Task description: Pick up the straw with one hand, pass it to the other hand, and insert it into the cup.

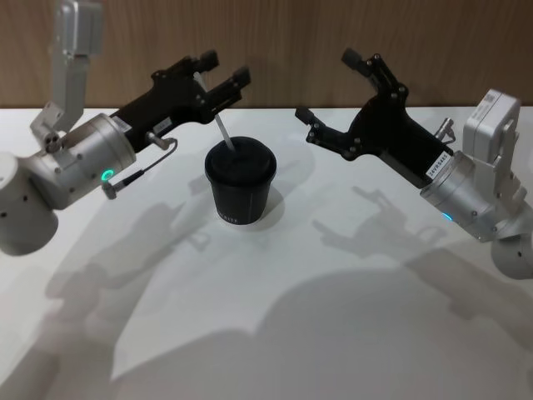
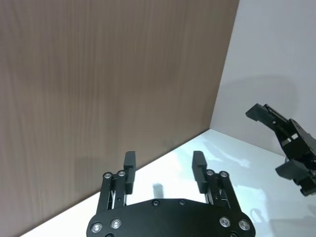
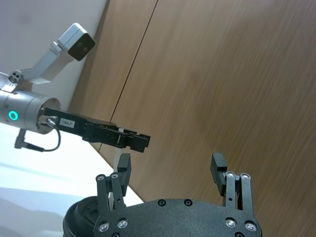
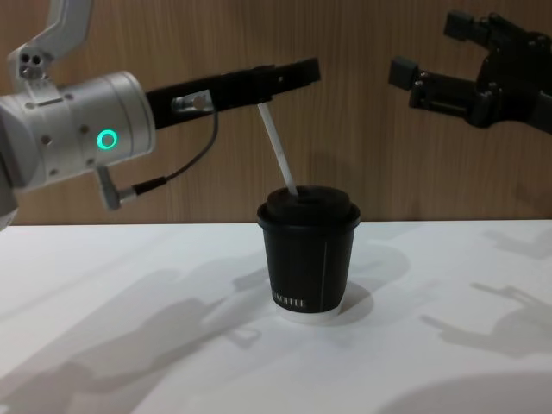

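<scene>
The black lidded cup stands on the white table. The thin white straw is in the lid's hole and leans up toward my left gripper. That left gripper hovers around the straw's top end, open, with the straw between its fingers. To the right of the cup and higher, my right gripper is held open and empty, apart from both cup and straw.
A wood-panelled wall rises right behind the table's far edge. A thin grey cable with a metal plug hangs from the left wrist. White tabletop stretches in front of the cup.
</scene>
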